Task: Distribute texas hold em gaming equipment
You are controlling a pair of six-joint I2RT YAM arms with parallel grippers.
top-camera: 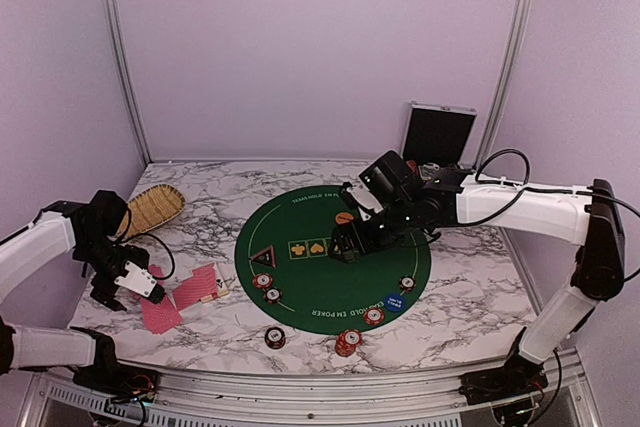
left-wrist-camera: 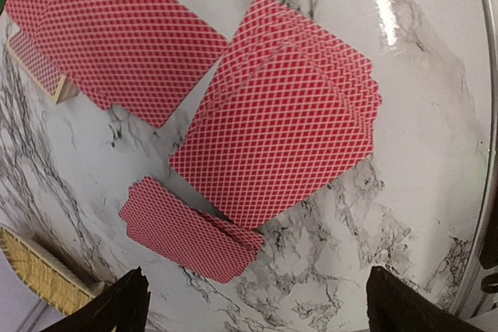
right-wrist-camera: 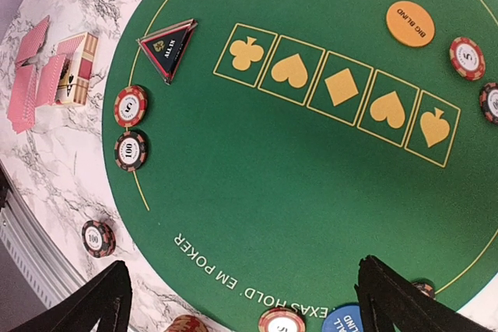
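Observation:
Red-backed playing cards lie on the marble left of the green poker mat (top-camera: 330,272): a fanned pile (left-wrist-camera: 288,114), a small stack (left-wrist-camera: 191,227) and another spread (left-wrist-camera: 117,36). My left gripper (top-camera: 130,287) hovers open just above them, holding nothing. Over the mat's middle my right gripper (top-camera: 350,242) stands open and empty. On the mat are a black triangular marker (right-wrist-camera: 167,46), an orange disc (right-wrist-camera: 410,23), a blue disc (right-wrist-camera: 342,320) and striped chips (right-wrist-camera: 131,106) (right-wrist-camera: 131,150). A black chip and a stack of red chips (top-camera: 275,337) (top-camera: 347,344) sit on the marble by the front edge.
A woven straw basket (top-camera: 150,209) lies at the back left, behind the left arm. The silver case (top-camera: 438,135) stands open at the back right. A tan card box (right-wrist-camera: 74,79) rests among the cards. The table's metal rail (top-camera: 300,387) runs along the front.

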